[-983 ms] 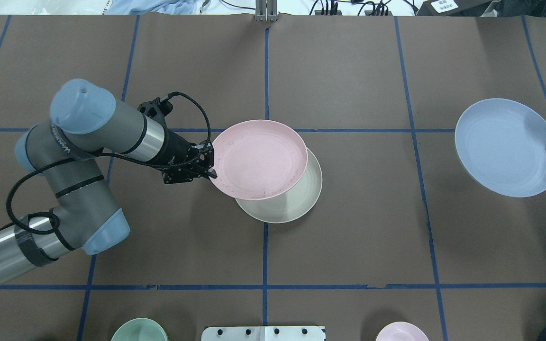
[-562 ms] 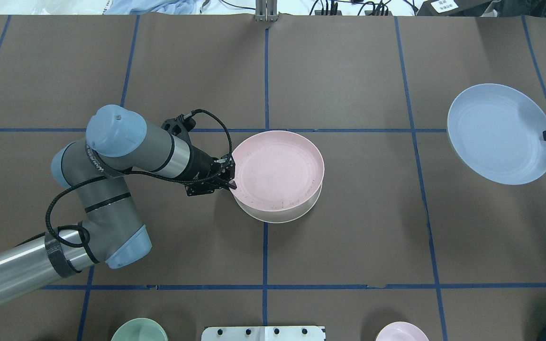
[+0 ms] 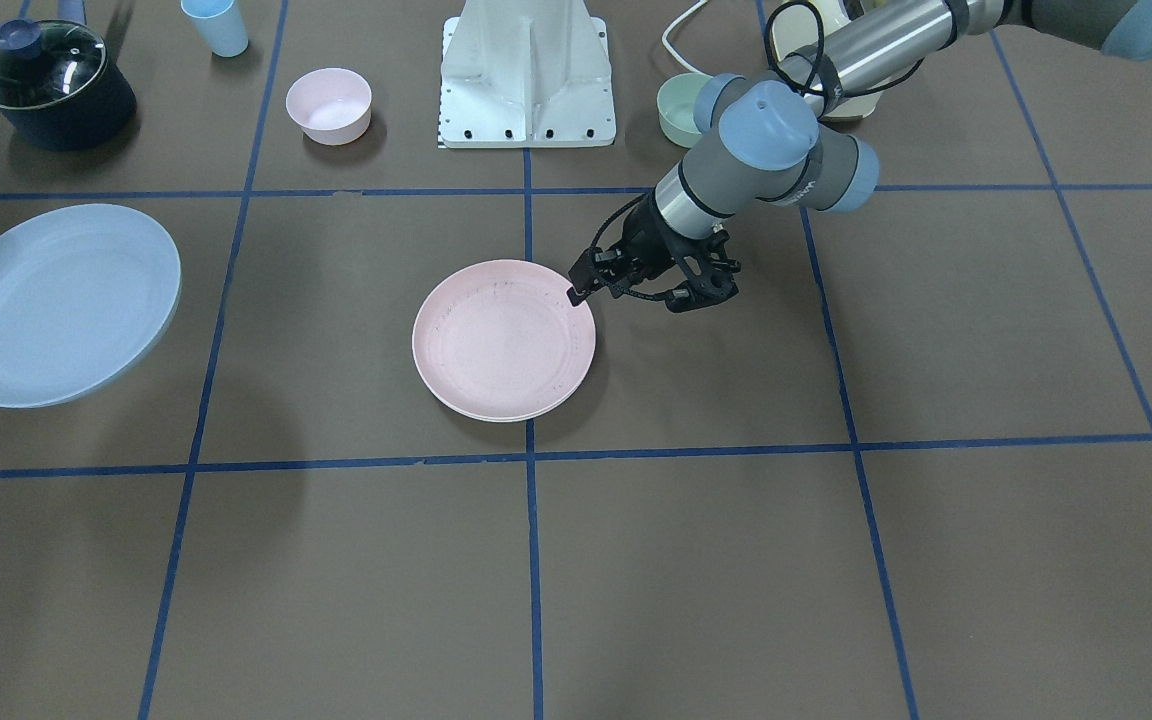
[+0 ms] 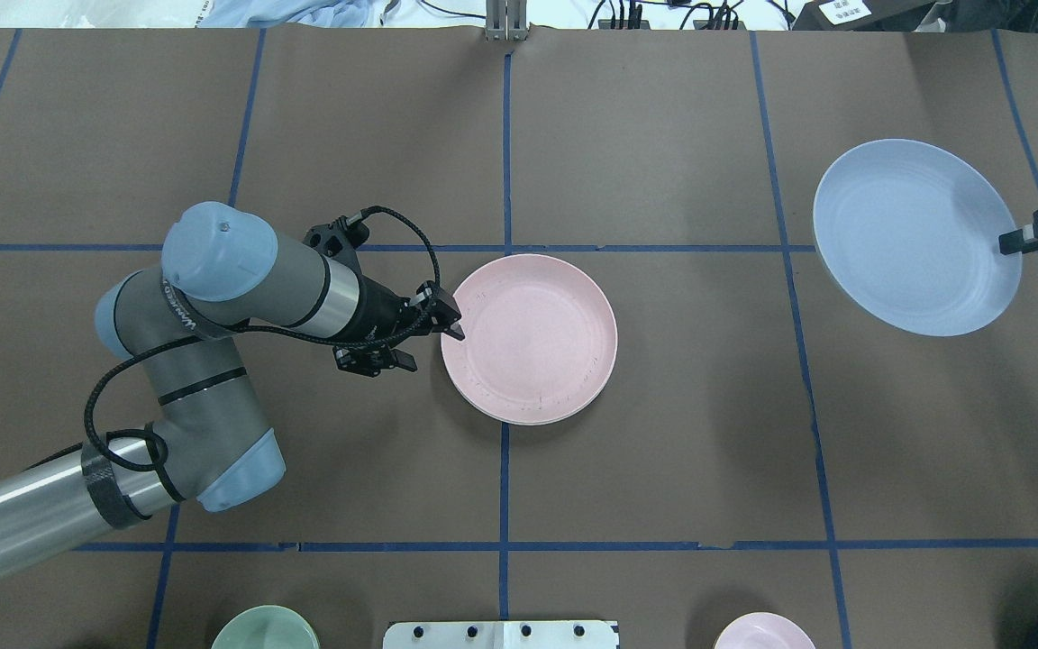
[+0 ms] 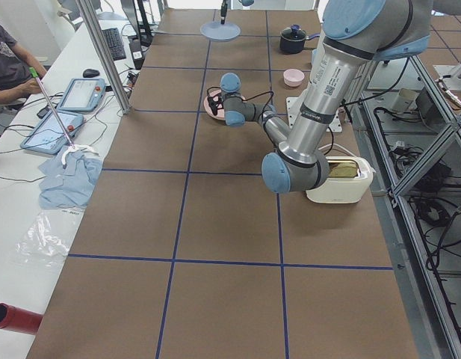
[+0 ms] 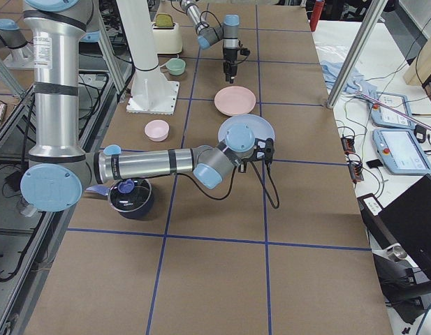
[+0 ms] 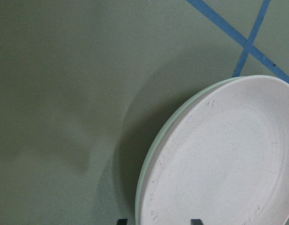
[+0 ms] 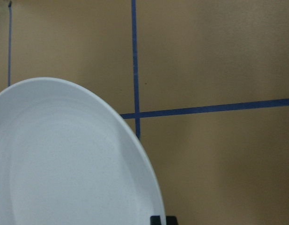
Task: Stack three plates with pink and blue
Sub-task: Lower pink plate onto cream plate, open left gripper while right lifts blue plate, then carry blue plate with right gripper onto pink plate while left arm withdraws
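The pink plate [image 4: 528, 338] lies on the cream-white plate [image 4: 519, 422], of which only a thin rim shows; both sit at the table's middle. My left gripper [image 4: 452, 326] is open at the pink plate's left rim. In the left wrist view its fingertips stand apart on either side of that rim [image 7: 149, 187]. My right gripper [image 4: 1010, 242] is shut on the right rim of the blue plate [image 4: 915, 236] and holds it tilted above the table at the far right. The blue plate fills the lower left of the right wrist view [image 8: 64, 159].
A green bowl [image 4: 265, 628] and a small pink bowl [image 4: 764, 631] sit at the near edge beside the robot base [image 4: 501, 635]. A lidded dark pot [image 3: 51, 85] and a blue cup [image 3: 216, 25] stand on the right arm's side. A toaster [image 5: 338, 179] stands behind the left arm.
The pink plate has moved right and down to lie squarely on the cream plate, and my left gripper has let go of it. My right gripper has carried the blue plate left and farther back.
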{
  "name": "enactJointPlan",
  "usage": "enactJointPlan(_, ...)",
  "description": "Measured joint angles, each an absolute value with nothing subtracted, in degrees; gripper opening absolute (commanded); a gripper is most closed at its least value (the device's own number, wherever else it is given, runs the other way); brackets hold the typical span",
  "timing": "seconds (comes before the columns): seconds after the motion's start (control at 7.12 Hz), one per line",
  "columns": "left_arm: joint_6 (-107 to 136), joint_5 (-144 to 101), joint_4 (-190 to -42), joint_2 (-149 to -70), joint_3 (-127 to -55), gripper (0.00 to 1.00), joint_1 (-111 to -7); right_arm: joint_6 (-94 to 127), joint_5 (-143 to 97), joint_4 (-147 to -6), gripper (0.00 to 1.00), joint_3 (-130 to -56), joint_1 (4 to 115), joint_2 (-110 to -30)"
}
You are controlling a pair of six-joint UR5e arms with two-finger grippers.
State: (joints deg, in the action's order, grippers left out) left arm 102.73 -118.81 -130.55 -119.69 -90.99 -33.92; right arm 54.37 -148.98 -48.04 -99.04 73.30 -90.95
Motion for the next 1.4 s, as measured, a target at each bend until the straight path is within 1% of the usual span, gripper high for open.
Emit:
enactJointPlan(0.28,96.76,-121.63,-126.82,-116.77,-93.99,1.0,-39.52,60.65,-145.32,-48.1,0.0,-99.57,67.08,-85.89)
enactJointPlan(0.7,75.9,-122.24,-114.52,-111.48,-101.7,1.0,-46.97,69.49,-132.56,-50.05,0.0,-100.06,52.25,-79.02)
enactJointPlan(1.12,62.95,-122.59,-112.37,-106.39,-103.65,1.0,-51.87,70.62,-123.27,-60.46,0.0,-100.05,42.73,-70.39)
enactJointPlan(1.4,61.32,-122.61,-112.25,-105.45,-103.96,1.0,-52.48,71.08,-119.38,-61.84,0.0,-99.68,38.24,-68.78)
